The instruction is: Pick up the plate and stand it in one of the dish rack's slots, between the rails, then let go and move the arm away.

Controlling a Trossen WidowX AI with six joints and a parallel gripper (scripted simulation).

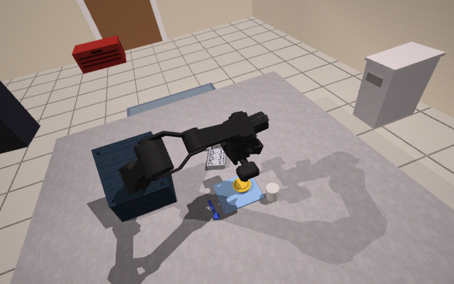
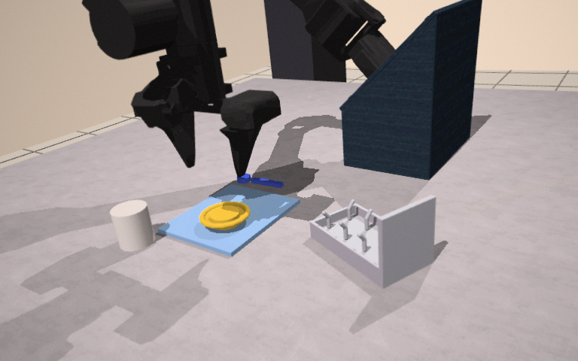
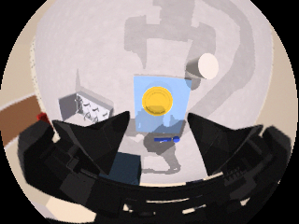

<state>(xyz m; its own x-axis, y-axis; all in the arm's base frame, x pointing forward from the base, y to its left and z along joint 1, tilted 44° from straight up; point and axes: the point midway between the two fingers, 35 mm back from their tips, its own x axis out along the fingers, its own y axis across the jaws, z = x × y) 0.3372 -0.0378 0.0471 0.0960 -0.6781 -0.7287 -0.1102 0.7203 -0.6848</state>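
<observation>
My claw [image 2: 213, 165] hangs above the plate [image 2: 224, 214], fingers spread wide and pointed down, nothing between them. From the exterior view the tips sit clearly above the plate, not touching it.

The plate is yellow, lying flat on a light blue mat [image 2: 255, 229] on the grey tabletop [image 2: 490, 255]. In the wrist view the plate [image 3: 156, 100] sits near centre, framed between my two dark fingers (good alignment as far as I can judge).

The dish rack [image 2: 375, 242] stands to one side of the mat, apart from it: a pale grey tray with short upright rails and one tall end wall. Its slots hold nothing. From the top view the rack [image 1: 217, 157] is partly hidden behind my forearm.

A cream cup [image 2: 131, 226] stands upright just beside the mat's corner. A blue spoon [image 2: 260, 181] lies flat on the tabletop just beyond the mat's far edge. The arm's dark blue base block [image 2: 418, 114] stands behind the rack.
</observation>
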